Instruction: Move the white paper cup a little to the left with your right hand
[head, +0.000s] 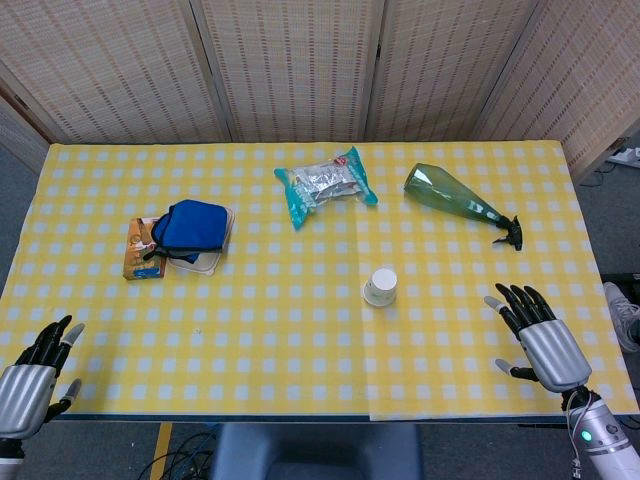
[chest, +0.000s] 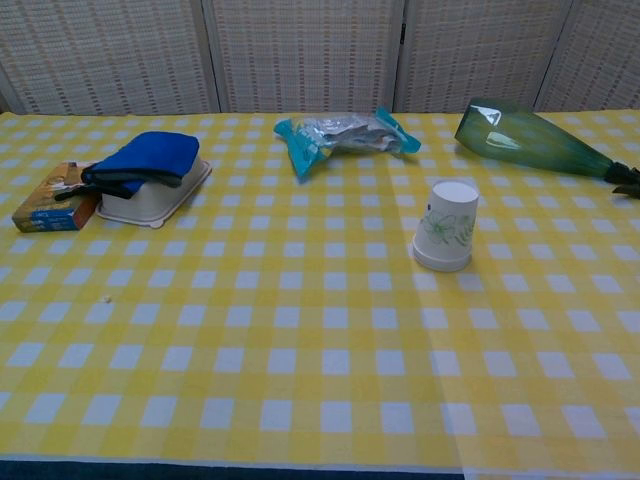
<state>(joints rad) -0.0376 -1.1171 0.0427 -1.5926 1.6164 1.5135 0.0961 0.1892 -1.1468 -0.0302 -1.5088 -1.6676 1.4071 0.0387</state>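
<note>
The white paper cup (head: 381, 286) stands upside down on the yellow checked table, right of centre; the chest view shows a green leaf print on the cup (chest: 446, 226). My right hand (head: 538, 337) hovers near the table's front right edge, well to the right of the cup, fingers spread and holding nothing. My left hand (head: 35, 364) sits at the front left corner, fingers apart and empty. Neither hand appears in the chest view.
A green glass bottle (head: 456, 195) lies on its side at the back right. A teal snack packet (head: 326, 184) lies at the back centre. A blue pouch (head: 190, 226) rests on a white tray (head: 218, 252) beside an orange box (head: 138, 256) at the left.
</note>
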